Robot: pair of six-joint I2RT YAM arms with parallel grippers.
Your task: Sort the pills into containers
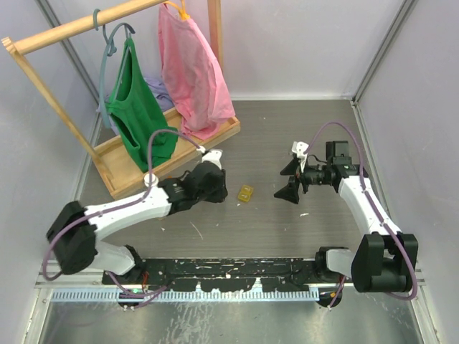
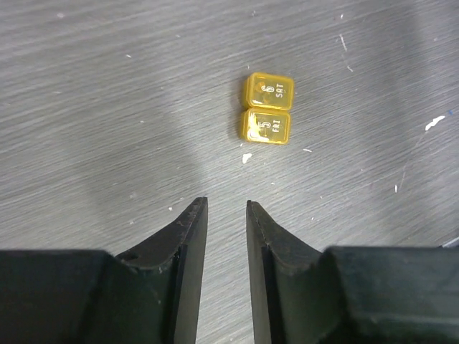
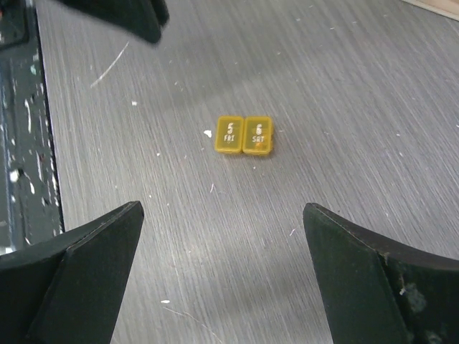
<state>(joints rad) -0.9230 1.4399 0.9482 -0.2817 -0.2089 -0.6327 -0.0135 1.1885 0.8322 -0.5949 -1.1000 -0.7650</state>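
The small translucent yellow two-cell plastic pill box (image 2: pixel 267 109) lies on the grey table (image 2: pixel 107 86), its lids down and its contents hidden. The left gripper (image 2: pixel 226 204) is barely parted and empty; the right gripper (image 3: pixel 222 208) is spread wide and empty.

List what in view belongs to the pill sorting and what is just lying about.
Job:
- pill box, cells marked FRI and SAT
- left gripper, empty
- right gripper, empty

Lying about:
- wooden rack
- green top
- pink top
- lilac cloth
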